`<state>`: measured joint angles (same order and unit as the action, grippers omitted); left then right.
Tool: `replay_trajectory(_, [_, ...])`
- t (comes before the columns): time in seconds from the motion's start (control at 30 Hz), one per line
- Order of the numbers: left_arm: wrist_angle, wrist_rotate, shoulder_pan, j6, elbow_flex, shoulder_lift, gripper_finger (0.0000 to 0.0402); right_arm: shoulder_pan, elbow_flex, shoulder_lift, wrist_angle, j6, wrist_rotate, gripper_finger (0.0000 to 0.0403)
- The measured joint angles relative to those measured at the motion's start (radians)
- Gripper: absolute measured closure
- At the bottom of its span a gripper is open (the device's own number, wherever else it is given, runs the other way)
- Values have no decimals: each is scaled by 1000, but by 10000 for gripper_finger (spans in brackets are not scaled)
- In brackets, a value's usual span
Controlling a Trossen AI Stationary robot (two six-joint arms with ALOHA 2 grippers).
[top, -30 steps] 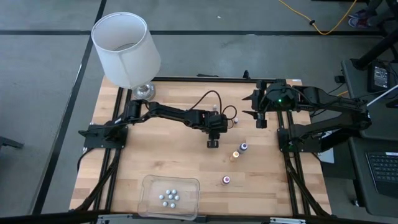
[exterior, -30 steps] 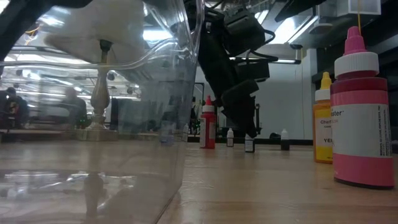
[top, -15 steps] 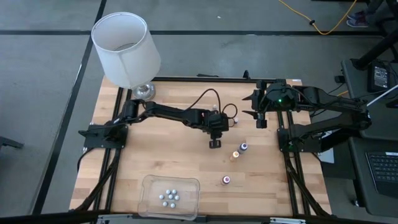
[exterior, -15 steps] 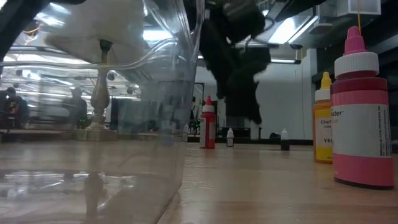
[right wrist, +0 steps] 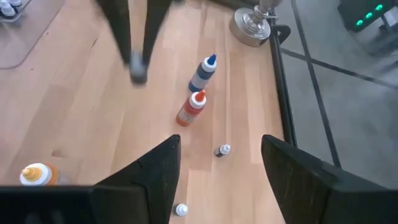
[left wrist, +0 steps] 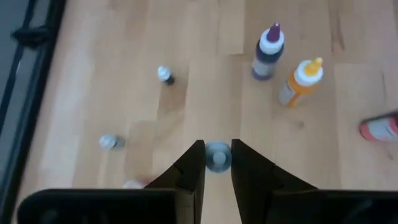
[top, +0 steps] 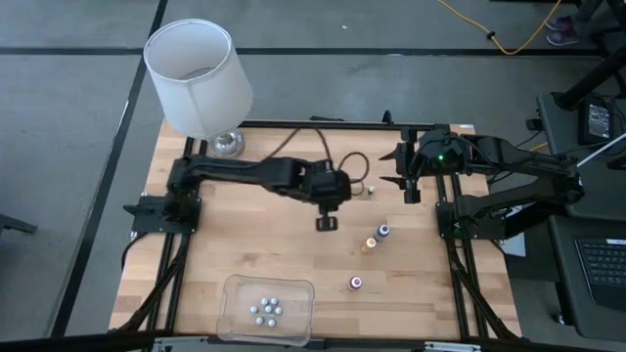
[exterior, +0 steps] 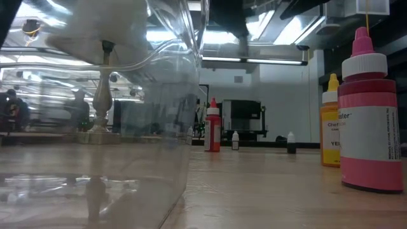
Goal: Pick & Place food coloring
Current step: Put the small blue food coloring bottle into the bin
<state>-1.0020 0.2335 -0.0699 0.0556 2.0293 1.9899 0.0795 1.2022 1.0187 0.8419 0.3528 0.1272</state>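
Above the middle of the wooden table, we hold a tiny, light, rigid pale-capped food-coloring bottle in the left gripper's narrow jaws, pinched across its slippery body.

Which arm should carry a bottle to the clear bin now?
The left. Its gripper is already shut on a tiny bottle above mid-table, and the clear bin lies on its side. The right gripper waits open by the far right edge, holding nothing.
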Motion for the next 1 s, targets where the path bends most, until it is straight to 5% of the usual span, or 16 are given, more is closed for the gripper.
replay_trajectory(0.27, [-198, 49, -191, 298, 0, -107, 343, 0, 0, 0, -82, 74, -82, 179])
replay_trajectory(0.5, [-294, 108, -460, 746, -46, -95, 344, 0, 0, 12, -168, 98, -105, 179])
replay_trajectory(0.7, [-131, 199, -608, 989, -171, -94, 344, 0, 0, 46, -220, 98, -106, 179])
replay_trajectory(1.0, [85, 141, -619, 1020, -327, -48, 344, 0, 0, 113, -220, 96, -166, 179])
